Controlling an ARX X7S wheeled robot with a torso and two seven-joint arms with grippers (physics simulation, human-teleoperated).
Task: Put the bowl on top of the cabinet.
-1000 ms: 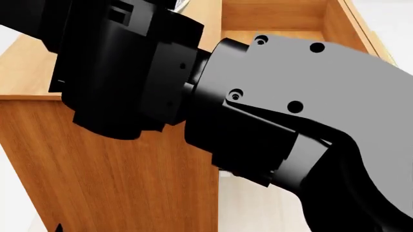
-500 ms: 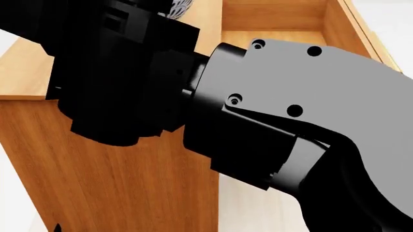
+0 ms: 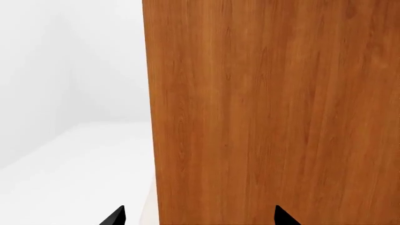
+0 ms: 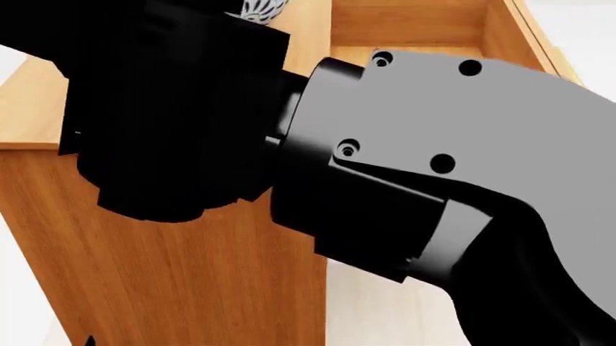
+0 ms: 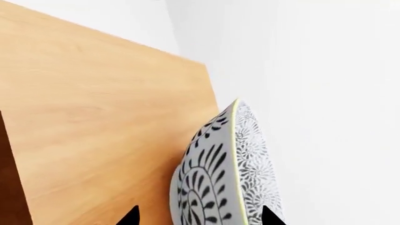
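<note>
1. The cabinet (image 4: 192,274) is the largest thing in the head view after the right arm; its flat top runs from about 9 o'clock up to 12 o'clock, and an open drawer (image 4: 414,32) is seen at about 1 o'clock. In the left wrist view the cabinet's wood-grain side (image 3: 269,112) fills most of the picture.

2. The right arm (image 4: 433,166) covers the middle of the head view. Compared with half a second and one second ago, its black wrist block has been carried a little further toward 8 o'clock, over the cabinet top. This is judged to mean that the placing step is well advanced, with only the withdrawal left.

3. The bowl (image 5: 228,173) is seen on its side in the right wrist view, tilted, its rim toward the white wall and its patterned outside toward the cabinet top (image 5: 93,117). Whether it touches the wood cannot be told. In the head view only a sliver of the bowl (image 4: 260,9) shows at 12 o'clock.

4. The right gripper (image 5: 196,215) is open around the bowl: a dark fingertip (image 5: 128,216) is seen on either side of it, the bowl between them.

5. The left gripper (image 3: 196,216) is seen only as two tips set apart, with nothing between them; it is held released beside the cabinet's side.
</note>
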